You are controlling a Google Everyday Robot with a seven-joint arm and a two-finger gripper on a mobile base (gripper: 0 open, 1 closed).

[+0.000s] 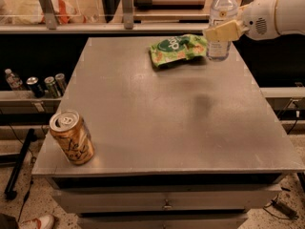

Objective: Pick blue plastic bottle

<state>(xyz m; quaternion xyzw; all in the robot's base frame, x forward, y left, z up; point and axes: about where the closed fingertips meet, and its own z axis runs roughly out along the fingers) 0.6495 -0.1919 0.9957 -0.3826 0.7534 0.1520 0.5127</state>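
Note:
The blue plastic bottle (223, 6) is a clear water bottle with a white cap and a white label. It hangs upright in the air above the far right part of the grey table (167, 109). My gripper (220, 31) comes in from the right on a white arm and is shut around the bottle's middle. One cream-coloured finger (228, 30) crosses the front of the bottle. The bottle's shadow falls on the table nearer to me.
A green snack bag (177, 49) lies just left of the bottle at the far side. An orange-gold drink can (72, 137) stands upright at the near left corner. Several cans and a bottle (35, 82) sit on a shelf left of the table.

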